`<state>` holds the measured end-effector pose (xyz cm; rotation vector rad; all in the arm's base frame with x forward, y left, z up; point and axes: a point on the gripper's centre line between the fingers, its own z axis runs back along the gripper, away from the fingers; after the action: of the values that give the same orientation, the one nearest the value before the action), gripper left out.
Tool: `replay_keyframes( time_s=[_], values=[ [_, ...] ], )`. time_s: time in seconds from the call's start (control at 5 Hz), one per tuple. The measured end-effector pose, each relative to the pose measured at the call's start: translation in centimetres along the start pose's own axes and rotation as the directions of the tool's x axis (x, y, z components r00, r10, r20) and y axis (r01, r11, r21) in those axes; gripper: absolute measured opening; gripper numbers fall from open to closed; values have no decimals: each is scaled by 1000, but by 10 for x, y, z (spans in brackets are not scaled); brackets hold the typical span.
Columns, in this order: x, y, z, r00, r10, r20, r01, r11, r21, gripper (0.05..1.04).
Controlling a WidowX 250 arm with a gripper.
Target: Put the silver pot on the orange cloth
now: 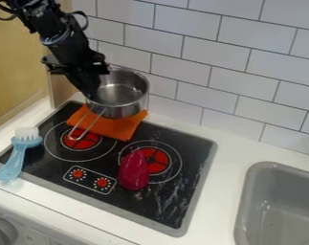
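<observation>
The black gripper (pixel 92 94) is at the upper left, pointing down, shut on the left side of the silver pot (pixel 123 109). The pot is upright, its wire handle extending toward the lower left over the orange cloth (pixel 112 128). That cloth lies on the back left part of the black stove, and the pot hides its rear portion. Whether the pot's base touches the cloth or hangs just above it, I cannot tell.
On the stove (pixel 105 165), a dark red object (pixel 134 171) lies by the right burner. A blue brush (pixel 19 153) with white bristles rests across the left edge. A tiled wall (pixel 201 57) stands behind, and a grey sink (pixel 278 206) is at the right.
</observation>
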<state>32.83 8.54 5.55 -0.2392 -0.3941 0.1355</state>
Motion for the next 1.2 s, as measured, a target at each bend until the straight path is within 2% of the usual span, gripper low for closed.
replay_keyframes(
  time_s=[0.4, 0.6, 1.0, 1.2],
  values=[
    [9, 15, -15, 999, 22, -28, -21, 999, 38, 63],
    [5, 20, -26, 998, 31, -62, -28, 999, 46, 63],
    [-1, 21, -30, 995, 35, -95, -31, 999, 43, 91],
    [-4, 19, -30, 993, 50, -110, -47, 998, 29, 265]
  ],
)
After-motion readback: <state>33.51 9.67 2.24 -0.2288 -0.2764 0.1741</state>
